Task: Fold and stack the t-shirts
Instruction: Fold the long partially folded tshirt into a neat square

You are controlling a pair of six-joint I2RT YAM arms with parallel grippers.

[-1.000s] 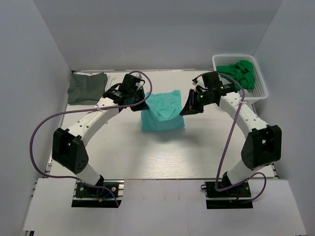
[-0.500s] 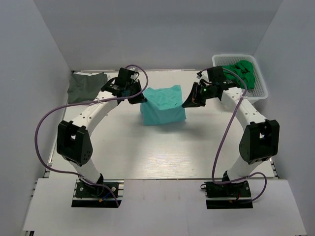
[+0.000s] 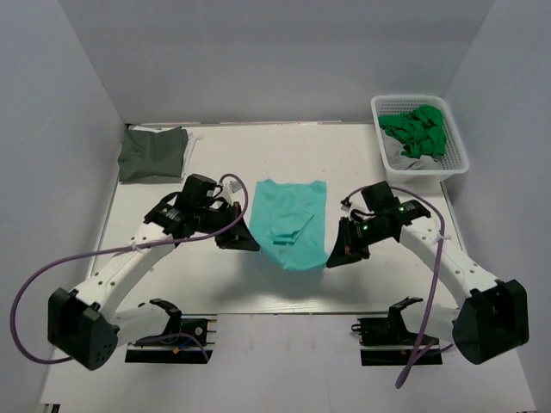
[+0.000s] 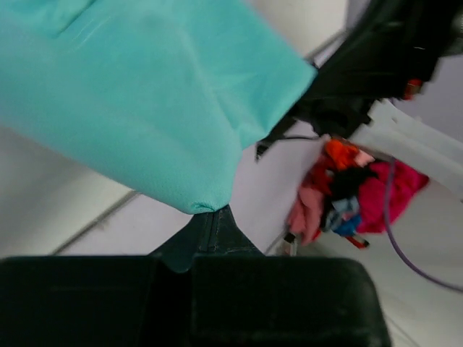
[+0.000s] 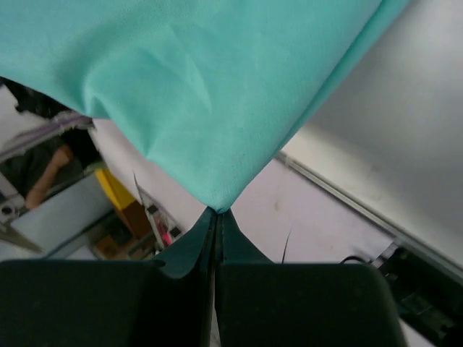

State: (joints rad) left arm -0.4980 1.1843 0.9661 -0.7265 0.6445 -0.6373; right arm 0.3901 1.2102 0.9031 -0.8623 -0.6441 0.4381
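Note:
A teal t-shirt (image 3: 287, 224) hangs stretched between my two grippers above the middle of the table. My left gripper (image 3: 244, 242) is shut on its near left corner, which shows in the left wrist view (image 4: 195, 206). My right gripper (image 3: 334, 255) is shut on its near right corner, which shows in the right wrist view (image 5: 217, 206). The far edge of the shirt lies toward the table's back. A folded dark grey t-shirt (image 3: 152, 153) lies at the back left.
A white basket (image 3: 455, 159) at the back right holds crumpled green t-shirts (image 3: 416, 131). The table's near edge (image 3: 284, 311) lies just below both grippers. Grey walls close in the left, right and back.
Both grippers have moved from the table's back toward the near edge, pulling the teal shirt with them. The shirt was already stretched between both grippers and now has a longer shape.

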